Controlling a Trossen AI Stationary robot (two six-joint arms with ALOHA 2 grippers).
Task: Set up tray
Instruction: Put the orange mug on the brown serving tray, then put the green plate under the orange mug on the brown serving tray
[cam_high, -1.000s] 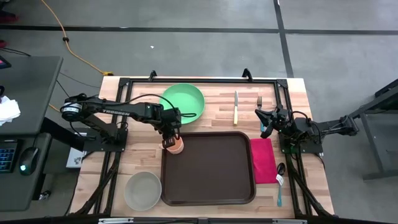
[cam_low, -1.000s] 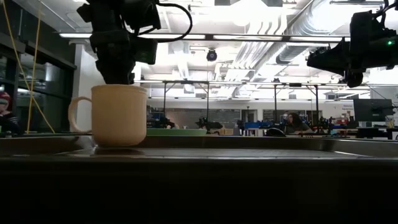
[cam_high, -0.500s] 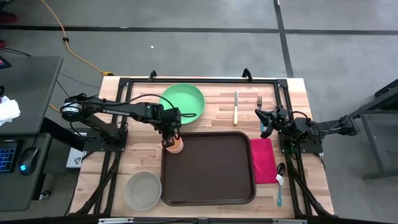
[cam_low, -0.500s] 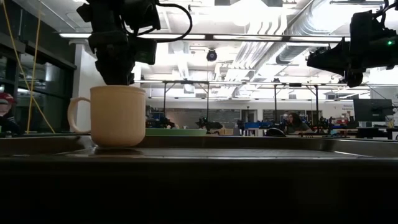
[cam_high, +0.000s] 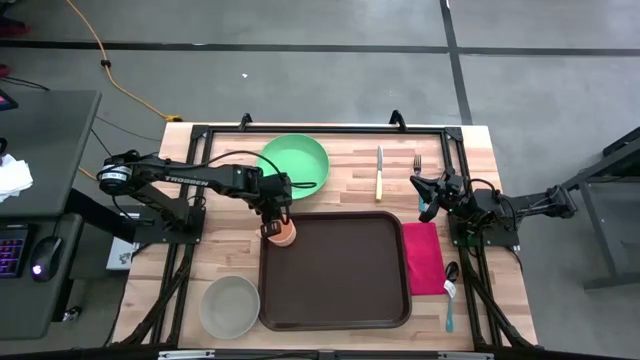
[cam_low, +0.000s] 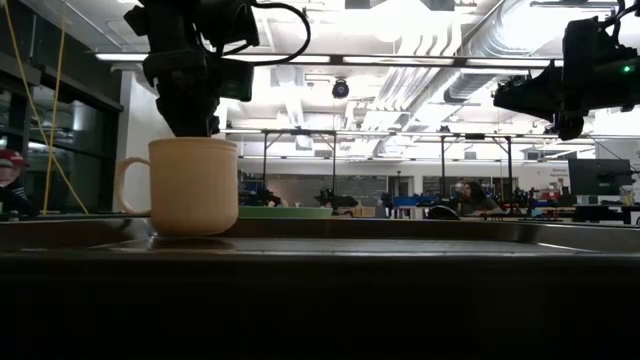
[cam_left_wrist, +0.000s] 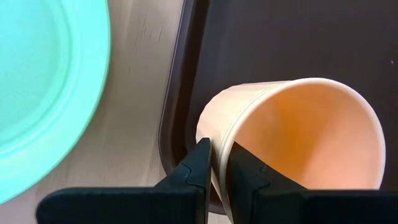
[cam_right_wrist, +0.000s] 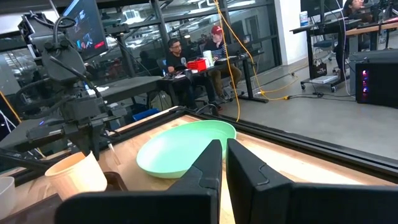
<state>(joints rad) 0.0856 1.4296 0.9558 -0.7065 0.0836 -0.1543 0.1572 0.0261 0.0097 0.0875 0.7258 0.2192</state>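
L gripper (cam_left_wrist: 216, 163) is pinching the cup's (cam_left_wrist: 292, 140) wall: one finger inside the rim, one outside, seen close in the L wrist view. From above, the L gripper (cam_high: 272, 218) sits at the tray's far-left corner, w/ the cup (cam_high: 283, 233) right under it. In the low view the cup (cam_low: 192, 186) stands upright, handle to the pic's left, bottom at tray level; can't tell if it's fully down or a hair above.

The tray (cam_high: 340, 300) lies mid-table, long side across, nothing else on it. In the wrist view the cup hangs over the tray's inner edge (cam_left_wrist: 186, 74), close to the rim, w/ the green plate (cam_left_wrist: 43, 81) just beyond on the wood.

Around it: green plate (cam_high: 294, 163) beyond the tray, grey bowl (cam_high: 229, 304) near its near-left corner, knife (cam_high: 379, 174) and fork (cam_high: 417, 164) on the far side, pink napkin (cam_high: 422, 257) touching the tray's right side, spoon (cam_high: 451, 270) beside that.

R gripper (cam_high: 430, 196) waits near the fork, fingers pressed together, holding nothing.

Step looks like placing the cup. To do it well: make sure the base is flat on the tray floor, not perched on the sloped rim, nudge inward if needed. Then spread the fingers slowly and lift straight up, so the inner finger doesn't drag the wall and tip it.
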